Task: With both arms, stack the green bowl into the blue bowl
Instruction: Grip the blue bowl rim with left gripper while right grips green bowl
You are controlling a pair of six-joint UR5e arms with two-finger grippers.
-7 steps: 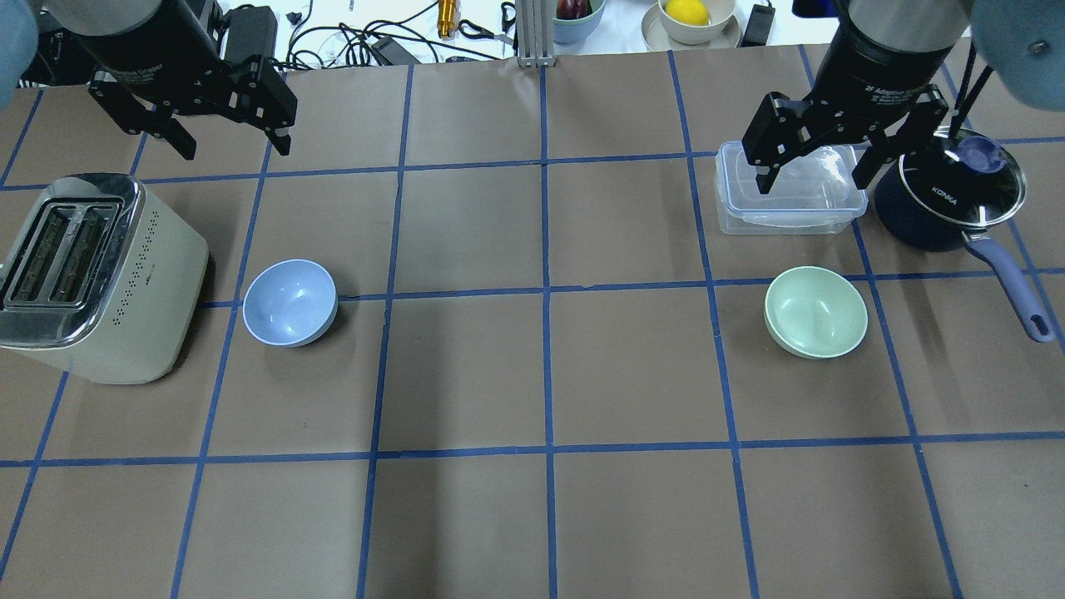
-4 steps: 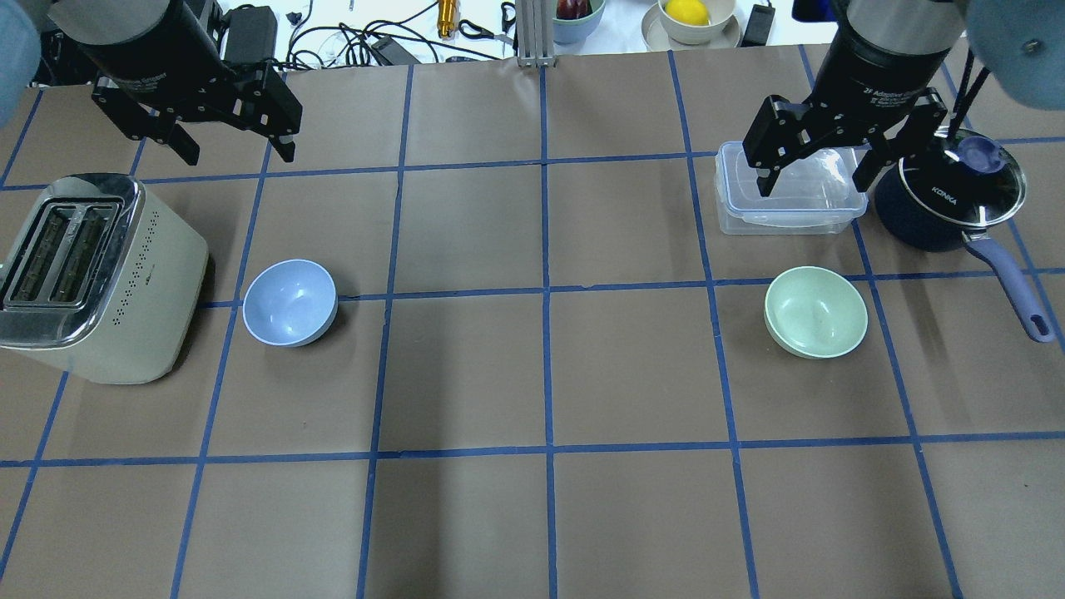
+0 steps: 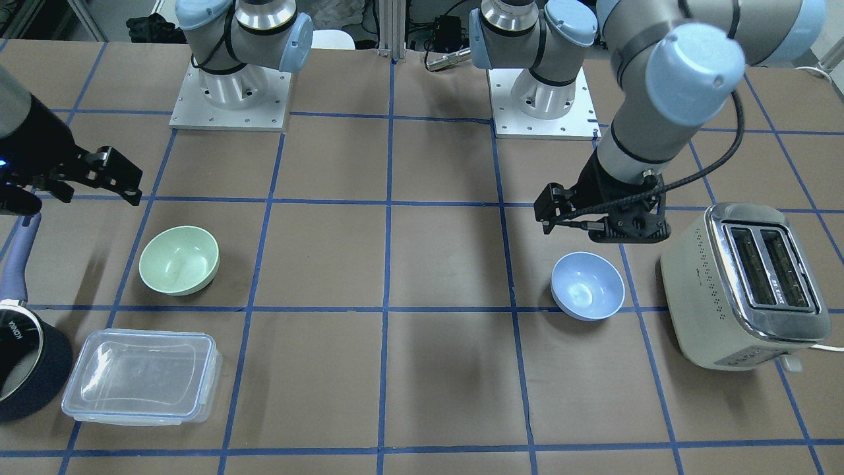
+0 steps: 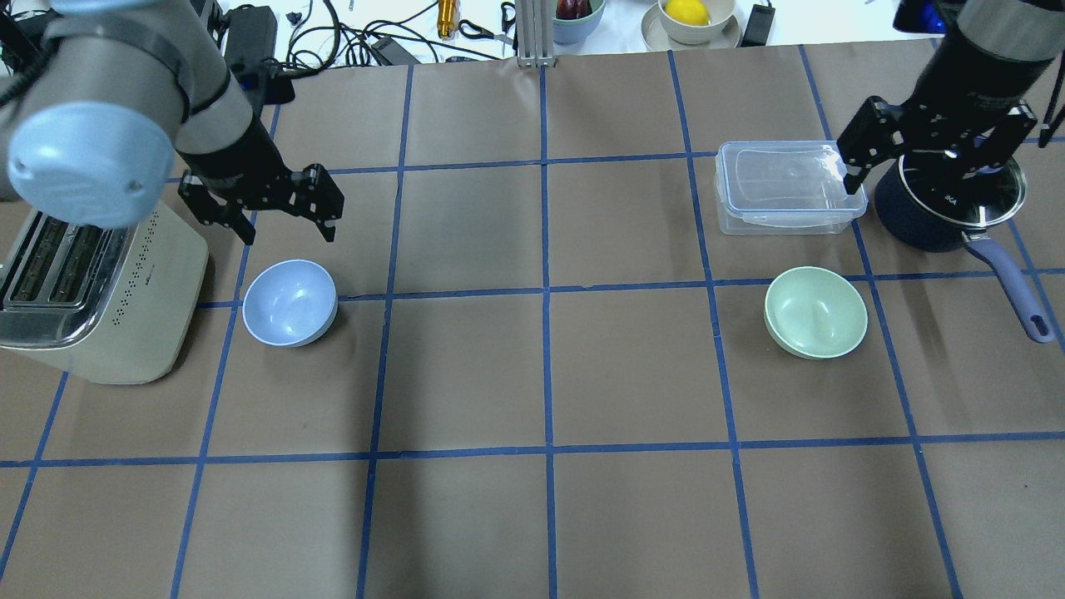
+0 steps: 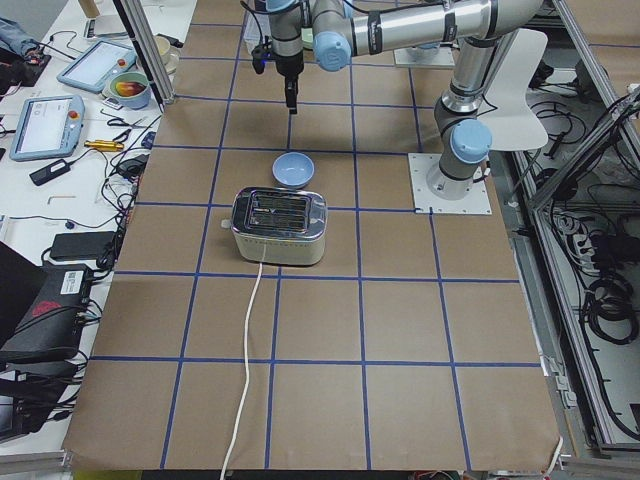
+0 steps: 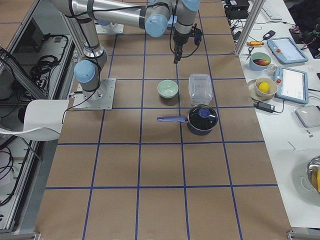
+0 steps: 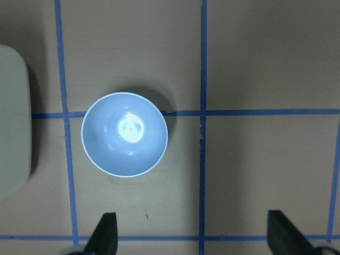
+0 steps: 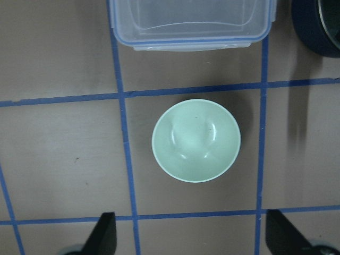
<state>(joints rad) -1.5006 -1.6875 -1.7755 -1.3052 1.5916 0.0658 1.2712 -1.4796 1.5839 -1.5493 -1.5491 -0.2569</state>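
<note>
The blue bowl (image 4: pixel 289 302) sits upright on the table's left side, next to the toaster; it also shows in the left wrist view (image 7: pixel 124 134). The green bowl (image 4: pixel 815 312) sits upright on the right side and shows in the right wrist view (image 8: pixel 196 140). My left gripper (image 4: pixel 288 232) is open and empty. It hangs above the table just beyond the blue bowl. My right gripper (image 4: pixel 923 176) is open and empty. It hangs high above the table near the green bowl. Both bowls are empty.
A cream toaster (image 4: pixel 91 283) stands left of the blue bowl. A clear lidded container (image 4: pixel 774 195) and a dark pot (image 4: pixel 915 218) with a long blue handle stand behind and to the right of the green bowl. Cables and fruit bowls (image 4: pixel 689 17) lie past the far edge.
My left gripper has come nearer and to the right, close to the blue bowl. My right gripper has shifted right, near the green bowl. Neither bowl has moved.
</note>
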